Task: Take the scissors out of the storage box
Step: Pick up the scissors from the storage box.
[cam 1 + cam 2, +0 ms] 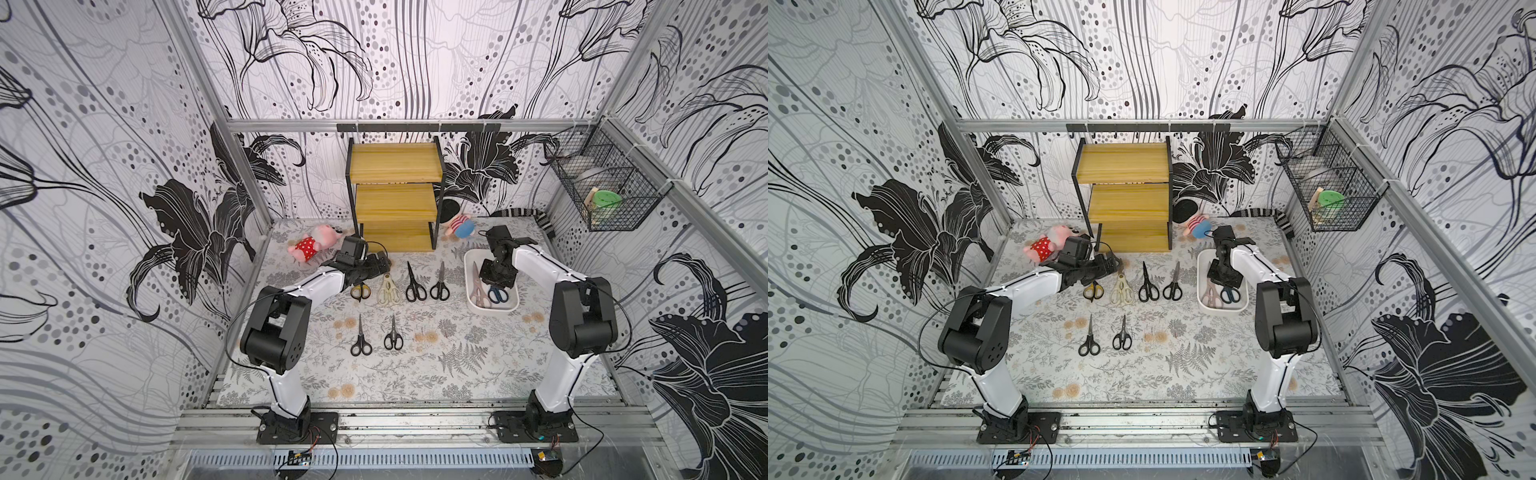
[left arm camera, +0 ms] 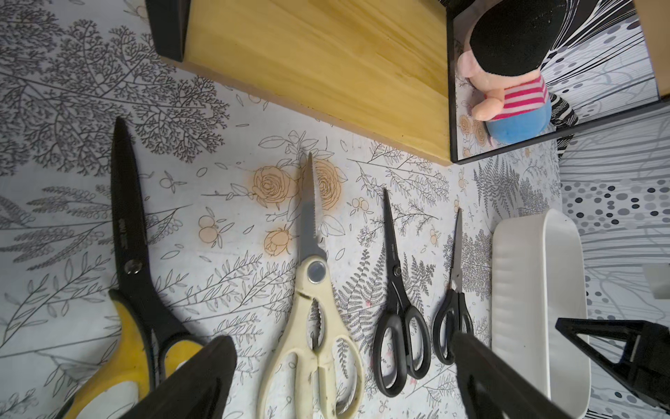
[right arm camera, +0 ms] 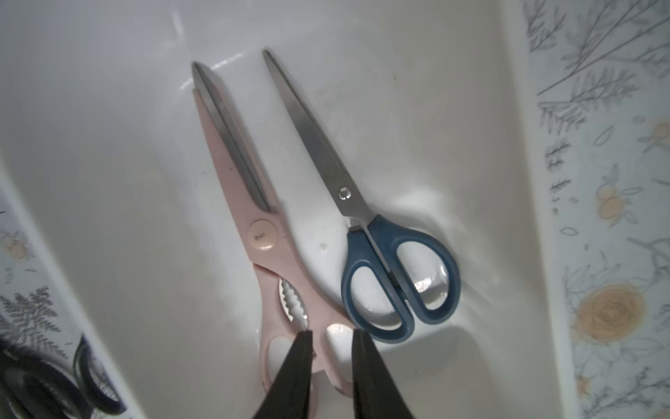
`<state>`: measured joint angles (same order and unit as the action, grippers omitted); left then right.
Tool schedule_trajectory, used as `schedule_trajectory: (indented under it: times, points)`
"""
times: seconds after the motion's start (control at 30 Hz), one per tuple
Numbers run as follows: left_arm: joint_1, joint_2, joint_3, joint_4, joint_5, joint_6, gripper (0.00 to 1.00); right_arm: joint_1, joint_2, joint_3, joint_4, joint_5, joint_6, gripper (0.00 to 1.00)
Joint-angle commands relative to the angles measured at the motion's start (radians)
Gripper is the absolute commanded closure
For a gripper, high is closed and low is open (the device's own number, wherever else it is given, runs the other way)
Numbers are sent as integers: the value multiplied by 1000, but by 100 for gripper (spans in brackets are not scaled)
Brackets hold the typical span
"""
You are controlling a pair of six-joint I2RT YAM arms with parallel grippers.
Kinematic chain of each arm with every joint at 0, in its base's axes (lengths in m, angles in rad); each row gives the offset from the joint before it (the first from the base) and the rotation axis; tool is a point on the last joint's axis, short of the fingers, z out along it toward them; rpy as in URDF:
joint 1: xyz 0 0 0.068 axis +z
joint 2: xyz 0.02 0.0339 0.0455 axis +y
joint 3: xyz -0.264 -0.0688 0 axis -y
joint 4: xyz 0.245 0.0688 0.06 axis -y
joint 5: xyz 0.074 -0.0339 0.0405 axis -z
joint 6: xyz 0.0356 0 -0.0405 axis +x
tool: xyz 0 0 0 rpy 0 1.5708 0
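The white storage box [image 1: 494,311] [image 3: 453,109] stands at the right of the table. Two pairs of scissors lie in it: a pale pink pair [image 3: 253,203] [image 1: 478,286] and a dark blue pair [image 3: 353,246] [image 1: 498,294]. My right gripper [image 3: 331,335] reaches down into the box, its fingers slightly apart above the scissors, holding nothing yet. Several pairs lie on the table: yellow-black [image 2: 134,275], cream [image 2: 311,290] and black ones [image 1: 415,286] [image 1: 360,343]. My left gripper [image 2: 339,341] hangs open over the cream pair's handles, holding nothing.
A wooden stepped shelf [image 1: 395,195] stands at the back centre, with a plush toy on each side of it [image 1: 313,245] [image 1: 461,226]. A black wire basket [image 1: 606,195] hangs on the right wall. The two arms' bases sit along the front rail.
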<state>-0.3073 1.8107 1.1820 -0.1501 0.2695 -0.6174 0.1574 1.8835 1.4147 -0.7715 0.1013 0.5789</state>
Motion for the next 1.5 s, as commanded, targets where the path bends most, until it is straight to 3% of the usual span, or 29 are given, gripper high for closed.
schedule_trajectory:
  times: [0.0, 0.87, 1.07, 1.23, 1.47]
  points:
    - [-6, 16, 34, 33, 5, -16, 2, 4, 22, -36, 11, 9, 84, 74]
    - [-6, -1, 16, 13, -36, -8, 2, -27, 125, -87, 118, 13, 155, 76]
    - [-7, -15, 13, 0, -44, 3, 2, -29, 141, -100, 131, 14, 164, 84]
    - [-6, -22, 7, 1, -46, 5, 2, -29, 127, -115, 138, 21, 160, 100]
    - [-7, -37, -14, 10, -44, -5, 2, -30, 88, -86, 128, 23, 159, 100]
